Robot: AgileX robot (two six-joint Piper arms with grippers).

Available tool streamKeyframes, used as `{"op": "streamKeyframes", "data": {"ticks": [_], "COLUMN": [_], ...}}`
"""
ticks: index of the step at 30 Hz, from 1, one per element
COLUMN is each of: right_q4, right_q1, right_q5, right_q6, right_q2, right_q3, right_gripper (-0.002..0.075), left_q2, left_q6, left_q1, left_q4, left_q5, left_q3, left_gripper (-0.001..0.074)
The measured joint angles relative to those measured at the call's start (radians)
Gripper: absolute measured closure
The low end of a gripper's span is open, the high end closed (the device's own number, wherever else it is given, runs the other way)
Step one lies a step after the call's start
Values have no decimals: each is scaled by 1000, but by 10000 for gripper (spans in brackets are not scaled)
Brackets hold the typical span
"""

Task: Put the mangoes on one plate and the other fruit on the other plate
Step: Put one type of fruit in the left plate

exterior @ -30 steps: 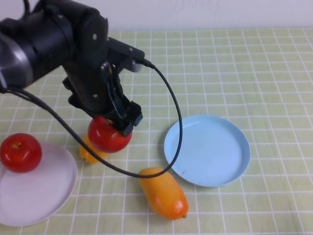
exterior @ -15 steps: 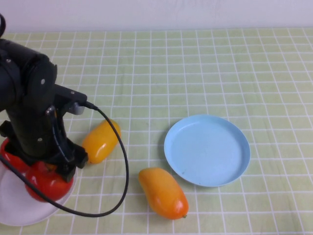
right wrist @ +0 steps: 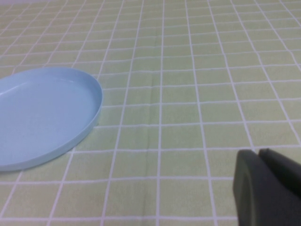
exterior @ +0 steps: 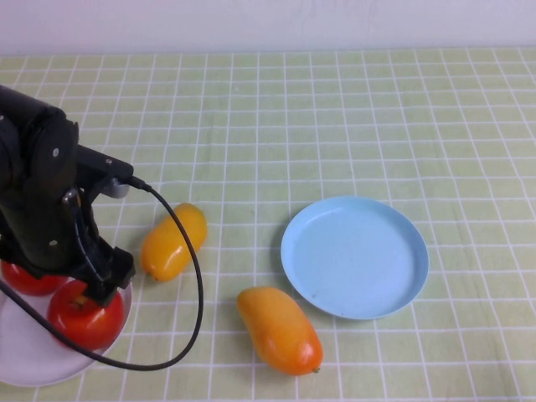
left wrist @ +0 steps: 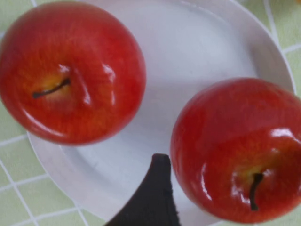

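- Since a second ago the left gripper (exterior: pixel 79 280) has swung from mid-table to the lower left, and its apple (exterior: pixel 86 316) now sits on the white plate (exterior: pixel 25 364) beside the other apple (exterior: pixel 29 279). Jaws look apart, off the fruit.
- Right gripper (right wrist: pixel 268 190): fingers together, parked off past the blue plate (exterior: pixel 356 255).
- Next is probably the yellow mango (exterior: pixel 173 240), just right of the left arm, long axis running diagonally up-right. The orange mango (exterior: pixel 280 329) lies lower centre.

- You get bright, even overhead light and soft, short shadows.
- White glare spots sit on both apples (left wrist: pixel 70 75).
- The left wrist close-up looks slightly soft.
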Motion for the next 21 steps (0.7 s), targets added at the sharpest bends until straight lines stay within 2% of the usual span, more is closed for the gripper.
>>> {"op": "streamKeyframes", "data": {"ticks": [8, 15, 17, 21], "right_q4": [0, 0, 0, 0], "right_q1": [-2, -2, -2, -2], "right_q5": [0, 0, 0, 0], "right_q6": [0, 0, 0, 0], "right_q2": [0, 0, 0, 0], "right_q3": [0, 0, 0, 0], "right_gripper": [744, 744, 744, 744], "left_q2": [-22, -182, -242, -330], "left_q6": [-41, -131, -160, -175], "left_q1": [0, -74, -78, -78], "left_q4": [13, 17, 10, 8], "left_q5": [49, 31, 11, -33], "left_q3": [0, 12, 42, 130], "left_gripper": [66, 87, 178, 493]}}
